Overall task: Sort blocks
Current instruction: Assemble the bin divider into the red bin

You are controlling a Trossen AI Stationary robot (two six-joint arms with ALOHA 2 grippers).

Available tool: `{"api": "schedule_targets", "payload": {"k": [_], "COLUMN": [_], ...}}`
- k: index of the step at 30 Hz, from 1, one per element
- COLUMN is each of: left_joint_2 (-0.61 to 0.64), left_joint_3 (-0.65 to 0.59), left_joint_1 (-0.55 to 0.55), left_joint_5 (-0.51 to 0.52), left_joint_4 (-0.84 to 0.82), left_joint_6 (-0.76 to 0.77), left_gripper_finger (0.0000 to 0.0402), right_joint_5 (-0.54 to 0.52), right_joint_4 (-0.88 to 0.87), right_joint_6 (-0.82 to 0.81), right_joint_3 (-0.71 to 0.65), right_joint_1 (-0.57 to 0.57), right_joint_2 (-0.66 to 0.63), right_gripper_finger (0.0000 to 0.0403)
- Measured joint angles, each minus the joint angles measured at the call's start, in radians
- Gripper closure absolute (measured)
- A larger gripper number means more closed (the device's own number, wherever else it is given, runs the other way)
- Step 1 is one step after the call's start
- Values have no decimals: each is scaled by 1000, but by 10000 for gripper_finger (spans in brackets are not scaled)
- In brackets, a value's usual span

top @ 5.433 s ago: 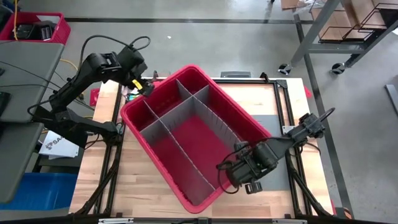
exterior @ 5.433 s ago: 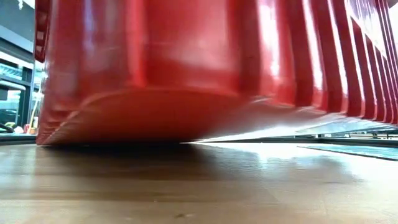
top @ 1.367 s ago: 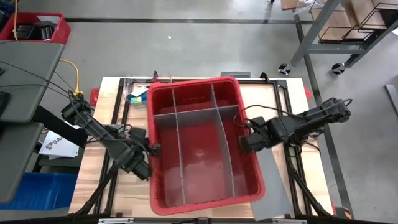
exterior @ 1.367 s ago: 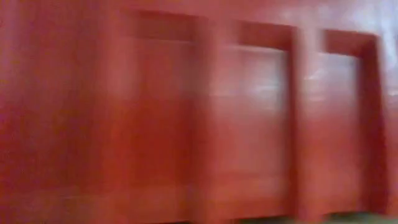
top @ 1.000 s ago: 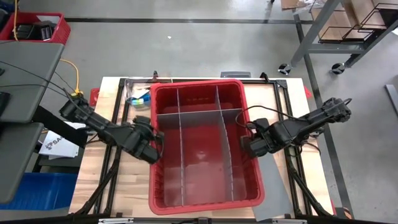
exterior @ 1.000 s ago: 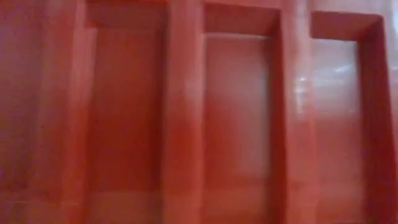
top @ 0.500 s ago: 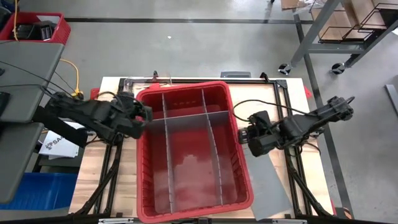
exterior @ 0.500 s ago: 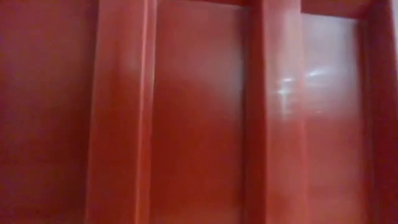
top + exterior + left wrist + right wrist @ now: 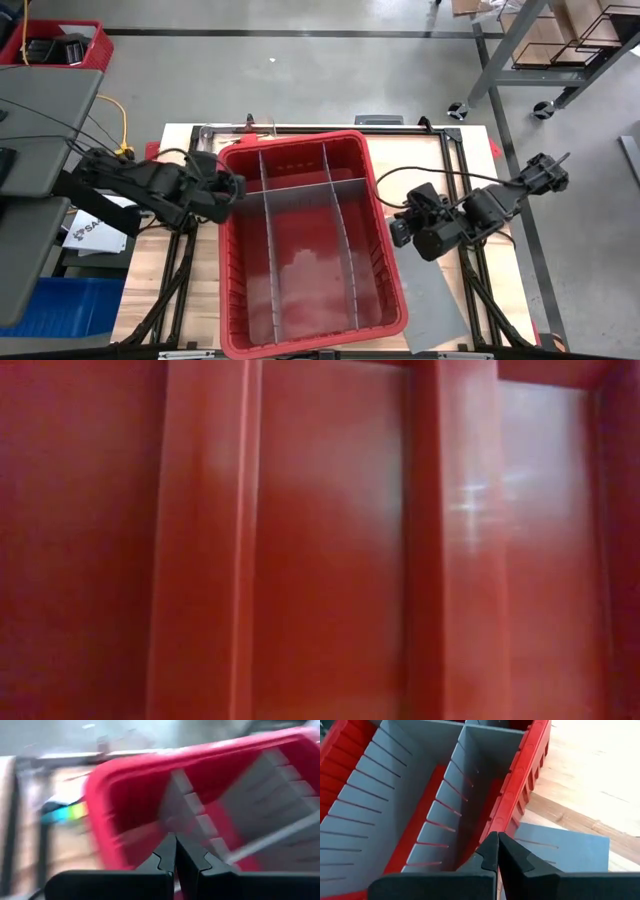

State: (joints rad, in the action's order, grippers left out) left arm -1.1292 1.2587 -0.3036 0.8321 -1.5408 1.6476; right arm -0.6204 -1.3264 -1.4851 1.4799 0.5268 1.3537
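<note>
Wooden table (image 9: pixel 430 165) bears red bin (image 9: pixel 375 240); both arms' jaws pressed together, empty.

Bin (image 9: pixel 312 330): on the worktop (image 9: pixel 440 165), at its middle, reaching from the far edge to the near edge.
Dividers (image 9: pixel 300 195): inside the bin; one crosswise, two lengthwise, splitting it into compartments.
Loose sheet (image 9: pixel 435 305): flat on the worktop, right of the bin, near its front corner.
Left hand (image 9: pixel 235 186): at the bin's left wall, toward the far end, fingers pressed together.
Right hand (image 9: pixel 397 228): just right of the bin's right wall, apart from it, over the sheet's far end, fingers pressed together.
Blocks (image 9: pixel 62 813): on the worktop beyond the bin's far left corner, seen only by the left wrist view.
Low view: filled by the bin's wall.
</note>
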Motion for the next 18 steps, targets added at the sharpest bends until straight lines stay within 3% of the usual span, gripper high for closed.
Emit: {"api": "schedule_targets", "payload": {"k": [6,9,13,18], "left_joint_2": [-44,-50,-34,-42], "left_joint_3": [-46,-42,-22,-23], "left_joint_1": [9,24,110,327], "left_joint_5": [-52,-17,62,-2], "left_joint_4": [-32,16,26,124], "left_joint_6": [177,203,150,-101], "left_gripper_finger": [401,401,401,401], "right_joint_5": [27,28,30,55], "right_joint_4": [1,9,8,8], "right_joint_6": [-2,-2,-2,1], "right_joint_3": [0,0,0,0], "right_joint_1": [3,3,-2,-3], "right_joint_2": [0,0,0,0], "right_gripper_finger": [403,403,403,403]}}
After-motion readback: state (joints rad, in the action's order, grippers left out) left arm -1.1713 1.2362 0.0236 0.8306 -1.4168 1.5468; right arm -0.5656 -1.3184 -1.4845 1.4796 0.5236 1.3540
